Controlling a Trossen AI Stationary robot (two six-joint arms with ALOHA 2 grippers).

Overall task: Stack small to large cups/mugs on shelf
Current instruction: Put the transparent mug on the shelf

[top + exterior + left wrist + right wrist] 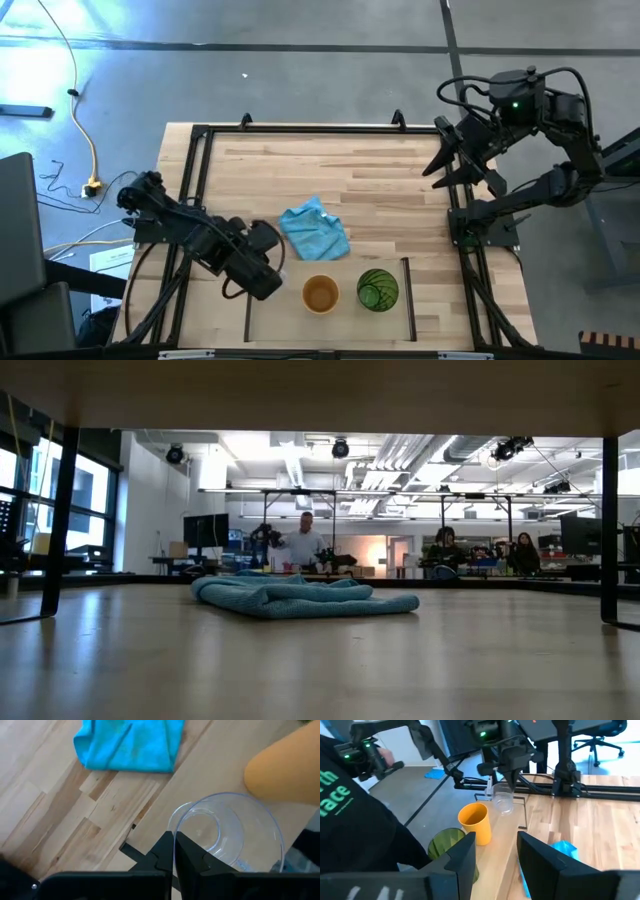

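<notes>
I see my left gripper (174, 851) with fingers pinching the glass (227, 832) by its rim, one inside, one outside, just beside the orange cup (320, 294) on the shelf (400, 320). My right gripper (495, 851) waits spread at the desk's far corner.

Partial green letters "rth", "ace" on a person's dark sleeve (350, 815)

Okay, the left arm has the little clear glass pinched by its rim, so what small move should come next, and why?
Probably carry the small clear glass sideways toward the medium orange cup. The left gripper is shut on the glass's rim, and the orange cup stands close beside it inside the outlined shelf, next to the large green tumbler. The open right gripper waits far off.
</notes>
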